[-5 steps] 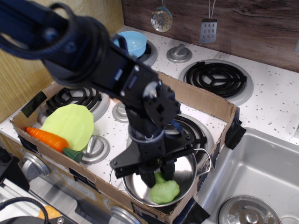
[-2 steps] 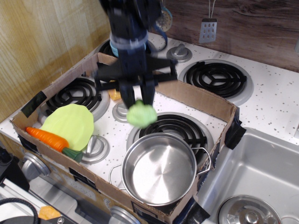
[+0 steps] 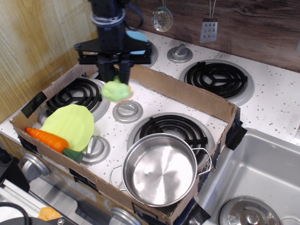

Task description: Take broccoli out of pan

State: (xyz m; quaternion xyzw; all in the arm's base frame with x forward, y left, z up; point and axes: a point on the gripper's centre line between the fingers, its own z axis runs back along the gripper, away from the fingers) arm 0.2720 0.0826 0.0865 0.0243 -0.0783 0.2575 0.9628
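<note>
The broccoli (image 3: 116,90), a small light-green lumpy toy, hangs in my gripper (image 3: 114,79), which is shut on it. It is held in the air above the stove top, over the back left of the cardboard box, next to the left rear burner (image 3: 77,95). The pan (image 3: 160,168), a shiny steel pot with wire loop handles, stands empty at the front of the box on the right burner, well apart from the gripper.
A lime-green plate (image 3: 69,124) and an orange carrot (image 3: 49,139) lie at the front left. The cardboard box wall (image 3: 187,96) rings the stove top. A light-blue bowl (image 3: 137,36) sits behind the arm. A sink (image 3: 262,178) lies to the right.
The gripper lifted the broccoli out of the pan and carried it up, back and to the left. The pan is now empty.
</note>
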